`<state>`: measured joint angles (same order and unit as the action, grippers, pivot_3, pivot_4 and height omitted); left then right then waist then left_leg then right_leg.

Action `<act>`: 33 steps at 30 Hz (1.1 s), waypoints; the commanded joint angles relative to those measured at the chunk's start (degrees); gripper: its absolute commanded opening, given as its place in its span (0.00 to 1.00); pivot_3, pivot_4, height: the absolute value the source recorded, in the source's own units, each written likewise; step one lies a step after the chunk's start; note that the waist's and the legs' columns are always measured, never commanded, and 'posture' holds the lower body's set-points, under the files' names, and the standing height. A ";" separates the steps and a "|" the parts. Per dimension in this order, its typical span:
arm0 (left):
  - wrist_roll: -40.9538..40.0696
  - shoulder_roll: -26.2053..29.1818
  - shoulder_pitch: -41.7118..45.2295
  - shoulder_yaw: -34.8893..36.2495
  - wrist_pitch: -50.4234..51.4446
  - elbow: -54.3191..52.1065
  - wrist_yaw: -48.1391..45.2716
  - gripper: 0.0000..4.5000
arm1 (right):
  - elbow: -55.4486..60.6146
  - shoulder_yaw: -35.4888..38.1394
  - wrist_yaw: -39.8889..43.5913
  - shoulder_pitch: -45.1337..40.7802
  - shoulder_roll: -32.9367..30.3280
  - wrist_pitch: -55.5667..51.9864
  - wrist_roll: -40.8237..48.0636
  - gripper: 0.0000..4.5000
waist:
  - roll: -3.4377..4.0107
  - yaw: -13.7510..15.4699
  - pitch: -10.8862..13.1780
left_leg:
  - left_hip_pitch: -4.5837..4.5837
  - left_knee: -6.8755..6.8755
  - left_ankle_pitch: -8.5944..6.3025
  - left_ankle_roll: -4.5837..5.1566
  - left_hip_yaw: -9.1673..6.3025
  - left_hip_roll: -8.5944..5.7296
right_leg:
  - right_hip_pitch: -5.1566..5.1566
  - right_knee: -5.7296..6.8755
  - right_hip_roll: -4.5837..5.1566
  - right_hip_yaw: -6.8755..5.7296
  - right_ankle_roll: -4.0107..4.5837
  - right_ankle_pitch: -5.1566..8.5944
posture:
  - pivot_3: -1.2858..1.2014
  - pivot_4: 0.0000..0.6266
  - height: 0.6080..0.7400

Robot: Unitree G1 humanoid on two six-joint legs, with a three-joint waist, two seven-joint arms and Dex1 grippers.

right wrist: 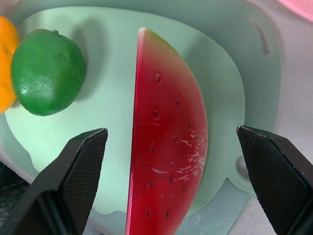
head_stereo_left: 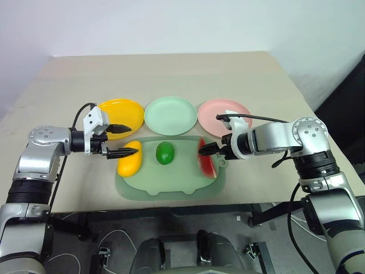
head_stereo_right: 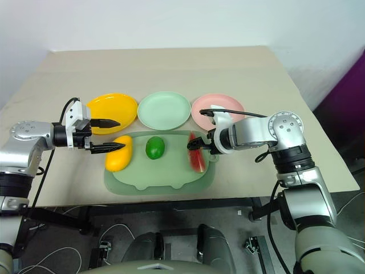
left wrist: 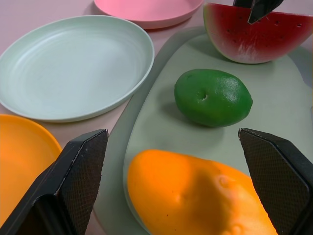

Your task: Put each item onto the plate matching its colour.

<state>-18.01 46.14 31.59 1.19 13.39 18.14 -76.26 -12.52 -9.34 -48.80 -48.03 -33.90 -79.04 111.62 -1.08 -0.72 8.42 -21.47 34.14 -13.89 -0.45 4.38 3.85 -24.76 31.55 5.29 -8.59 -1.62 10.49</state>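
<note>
On the pale-green mat (head_stereo_left: 171, 184) lie a yellow mango-like fruit (head_stereo_left: 129, 161), a round green fruit (head_stereo_left: 165, 153) and a red watermelon wedge (head_stereo_left: 206, 162). Behind the mat stand a yellow plate (head_stereo_left: 122, 113), a mint green plate (head_stereo_left: 170, 115) and a pink plate (head_stereo_left: 212, 109), none with an item on it. My left gripper (head_stereo_left: 132, 140) is open just above the yellow fruit's far end, its fingers (left wrist: 83, 171) wide on either side. Over the watermelon wedge (right wrist: 166, 147) hangs my right gripper (head_stereo_left: 209, 135), open, its fingers (right wrist: 80, 166) either side of the wedge and clear of it.
The mat has a small tab (head_stereo_left: 222, 162) beside the wedge. The tan table (head_stereo_left: 171, 74) stretches back behind the plates, and its front edge runs just below the mat. A black cable (head_stereo_left: 256, 118) arcs over my right wrist.
</note>
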 commanded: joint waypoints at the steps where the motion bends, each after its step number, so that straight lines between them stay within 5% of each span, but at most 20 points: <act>1: -0.19 0.49 0.71 0.83 -0.39 -0.29 0.00 0.99 | 1.82 -0.10 -1.03 0.12 -0.11 1.16 1.38 1.00 | 0.00 -0.01 0.00 | 0.00 0.00 0.00 0.00 0.00 0.00 | 0.00 0.00 0.00 0.00 0.00 0.00 | 0.52 0.24 1.00; 31: -0.22 0.92 0.03 1.14 -0.68 0.10 -0.22 0.99 | 1.44 -2.35 -3.08 2.31 4.13 6.80 1.38 1.00 | 0.02 -0.05 0.01 | -0.03 -0.02 -0.04 -0.06 0.01 0.01 | 0.00 -0.13 0.08 0.00 0.00 0.00 | 0.52 0.24 1.00; 33: -0.23 0.96 0.03 1.17 -0.60 0.17 -0.21 1.00 | 0.96 -2.66 -2.85 2.07 3.98 7.09 1.16 0.91 | 0.02 -0.06 0.01 | -0.03 -0.03 -0.06 -0.09 0.01 0.02 | 0.00 -0.15 0.08 0.00 0.00 0.00 | 0.52 0.24 1.00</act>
<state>-18.00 46.16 31.48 1.19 13.17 18.98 -76.42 -12.48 -12.14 -51.96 -45.46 -30.05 -72.54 111.63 -1.06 -0.78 8.43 -21.50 34.11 -13.95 -0.56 4.39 3.86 -24.77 31.39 5.37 -8.59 -1.62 10.49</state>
